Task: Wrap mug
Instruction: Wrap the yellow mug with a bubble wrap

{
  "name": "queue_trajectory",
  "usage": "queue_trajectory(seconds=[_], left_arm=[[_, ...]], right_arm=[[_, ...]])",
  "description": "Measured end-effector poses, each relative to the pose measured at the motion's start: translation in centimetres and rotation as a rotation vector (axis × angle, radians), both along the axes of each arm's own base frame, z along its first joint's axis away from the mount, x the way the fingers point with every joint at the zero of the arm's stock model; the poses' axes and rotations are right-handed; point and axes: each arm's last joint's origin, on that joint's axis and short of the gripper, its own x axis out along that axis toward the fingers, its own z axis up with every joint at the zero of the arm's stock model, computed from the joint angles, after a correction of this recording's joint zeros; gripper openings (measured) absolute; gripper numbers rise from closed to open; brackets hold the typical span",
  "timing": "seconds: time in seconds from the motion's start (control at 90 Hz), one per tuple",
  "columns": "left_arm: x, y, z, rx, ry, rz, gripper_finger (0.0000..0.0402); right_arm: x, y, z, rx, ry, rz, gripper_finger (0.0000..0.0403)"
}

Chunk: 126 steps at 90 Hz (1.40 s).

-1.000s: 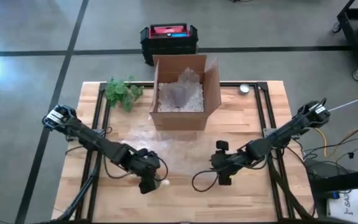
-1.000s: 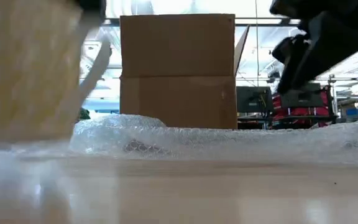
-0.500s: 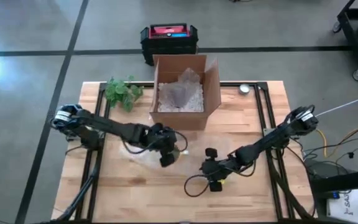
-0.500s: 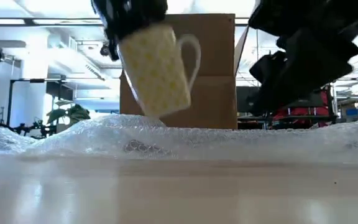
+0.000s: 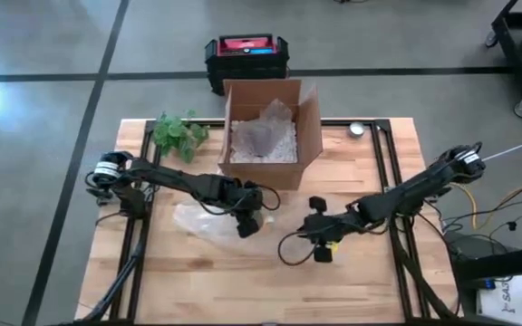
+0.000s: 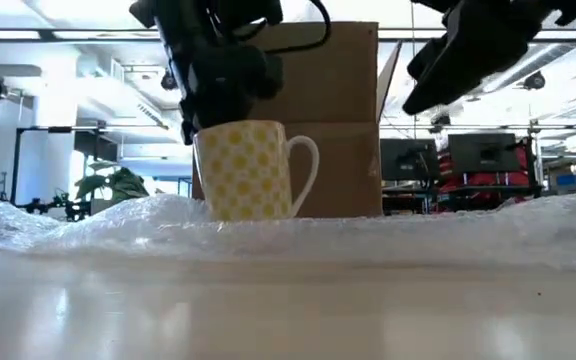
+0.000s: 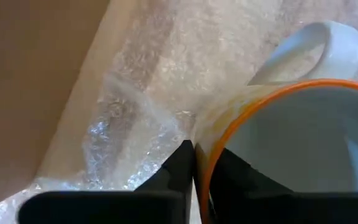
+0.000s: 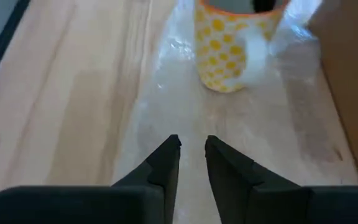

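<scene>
A yellow polka-dot mug [image 6: 243, 170] with a white handle and an orange rim stands upright on a sheet of clear bubble wrap [image 5: 202, 217] in front of the cardboard box [image 5: 270, 136]. My left gripper [image 5: 247, 222] comes down on it from above and is shut on its rim. My right gripper [image 8: 192, 149] hovers over the wrap's right part, to the right of the mug [image 8: 229, 56]. Its fingers are almost together, with nothing between them. My left gripper pinches the mug's rim [image 7: 199, 163] on the side away from the handle, one finger [image 7: 178, 167] outside the wall and one inside the cup. The fingers point down from above. The mug stands upright with its base on the bubble wrap.
The open cardboard box holds white packing filler [image 5: 263, 140] and stands just behind the wrap. A green plant sprig [image 5: 178, 134] lies at the far left, a small round object [image 5: 357, 129] at the far right. A black and red case [image 5: 246, 56] sits on the floor beyond the table.
My left gripper has carried the mug from the table's near left toward the far right, over the bubble wrap. The mug hung tilted half a second ago; now it stands upright on the wrap. My right gripper has risen a little.
</scene>
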Motion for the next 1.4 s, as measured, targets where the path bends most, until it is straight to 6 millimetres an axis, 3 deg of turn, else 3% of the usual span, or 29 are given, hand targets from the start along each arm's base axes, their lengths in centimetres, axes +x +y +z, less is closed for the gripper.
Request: queue_trajectory(seconds=[0.122,0.256,0.378,0.5,0.6,0.789,0.944,1.111,1.4], left_arm=[[0.4,0.1,1.0,-0.008,-0.025,-0.013,0.0106],[0.4,0.0,4.3,-0.023,-0.048,-0.025,0.0159],[-0.9,-1.1,7.1,0.019,-0.033,-0.036,0.0193],[-3.3,-2.6,7.7,0.108,0.048,-0.007,0.0208],[-5.5,-3.9,6.7,0.128,0.094,0.014,0.0207],[-8.8,-6.2,2.8,0.063,0.047,0.052,0.0185],[-10.7,-6.9,-0.5,-0.017,-0.051,0.098,0.0163],[-11.7,-6.5,-2.4,-0.080,-0.135,0.128,0.0144],[-12.1,-6.3,-3.6,-0.104,-0.201,0.129,0.0122]], right_arm=[[-0.1,-0.8,0.0,-0.009,0.028,-0.031,0.0065],[-0.4,-1.8,-0.1,-0.017,0.072,-0.071,0.0088],[-0.5,-2.5,-0.1,-0.025,0.100,-0.096,0.0114],[-0.4,-2.8,-0.1,-0.032,0.096,-0.094,0.0140],[0.1,-2.8,0.3,-0.057,0.038,-0.041,0.0158],[1.4,-2.3,0.7,-0.116,-0.096,0.091,0.0175],[3.1,-3.2,-1.8,-0.132,-0.050,0.055,0.0170],[5.1,-4.0,-4.8,-0.053,-0.032,0.074,0.0157],[6.9,-5.4,-6.6,-0.029,-0.103,0.035,0.0131]])
